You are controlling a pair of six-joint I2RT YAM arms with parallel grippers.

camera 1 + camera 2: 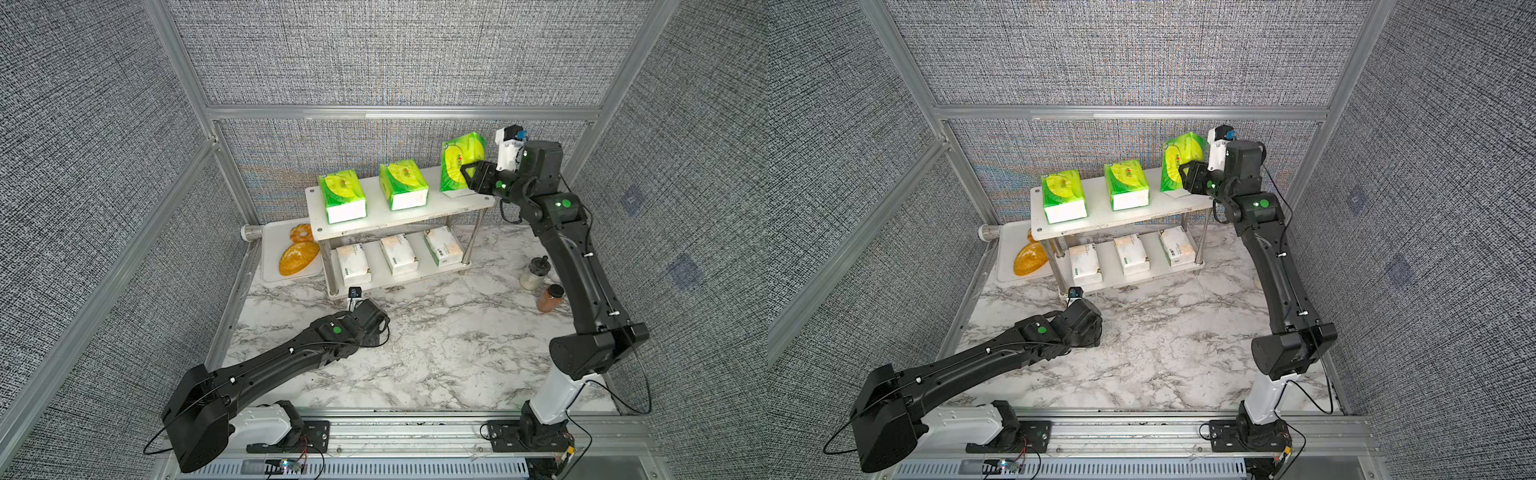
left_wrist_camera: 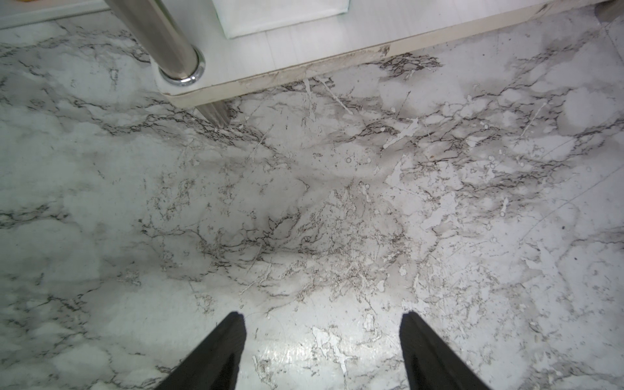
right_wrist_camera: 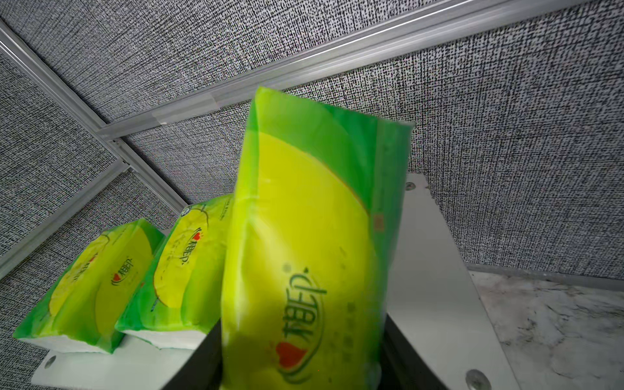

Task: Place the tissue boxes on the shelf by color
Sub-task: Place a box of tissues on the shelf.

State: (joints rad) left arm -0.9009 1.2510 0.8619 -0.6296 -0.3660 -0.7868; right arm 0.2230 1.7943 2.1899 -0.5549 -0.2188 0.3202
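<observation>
The shelf [image 1: 374, 212] stands at the far side of the marble worktop [image 1: 415, 353].

Lower board: three white packs lie flat in a row, each apart from the next. They are the left white pack [image 1: 353, 262], the middle white pack [image 1: 399, 253] and the right white pack [image 1: 444, 246].

Upper board: the left green pack [image 1: 343, 195] and the middle green pack [image 1: 403, 185] lie flat and apart. The third green pack [image 1: 459, 164] is held tilted up just above the board's right end.

Right hand [image 1: 466, 173]: pinching the third green pack near its lower end. In the right wrist view the black fingers [image 3: 199, 358] sit against two opposite faces of the pack (in both top views the far finger is hidden behind it).

Left hand [image 2: 322, 319]: spread, with nothing between the fingers. It is low over bare worktop, near the shelf's front left leg [image 2: 175, 44].

A white tray [image 1: 272, 241] with bread [image 1: 298, 257] lies just beside the shelf's left end. Two jars [image 1: 534, 272] stand on the worktop near the right arm.
</observation>
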